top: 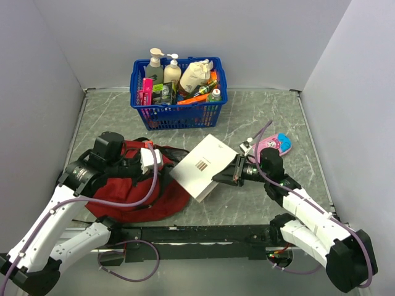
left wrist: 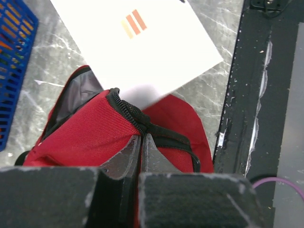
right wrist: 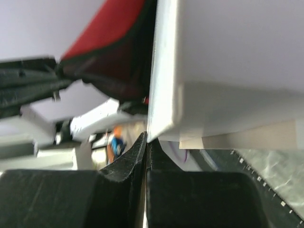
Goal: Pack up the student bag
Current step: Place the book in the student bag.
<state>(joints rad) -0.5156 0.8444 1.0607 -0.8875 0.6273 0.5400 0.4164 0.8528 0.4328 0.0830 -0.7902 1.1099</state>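
**Both arms clenched, book at the mouth of the bag**

- The student bag [top: 133,194] lies slumped on the surface [top: 259,203], left of centre and just ahead of the left arm's base. It is dark red fabric with black zipper trim, and grey lining shows at the open mouth.
- The left end effector [left wrist: 141,142] is clenched on the bag's black zipper edge, pinching the rim of the opening.
- The right end effector [right wrist: 146,142] is clenched tight and grips the white book [top: 203,163] by its near right edge. In the right wrist view the book's corner sits right at the tips.
- The book is tilted. Its left corner overlaps the bag's opening, and the rest juts out to the right over the surface. The cover carries a small mark of orange-brown bars.
- A blue basket [top: 179,114] of bottles and packets stands at the far wall, close behind the bag.
- A small pink item [top: 276,144] lies on the surface just beyond the right wrist. I cannot tell what it is.
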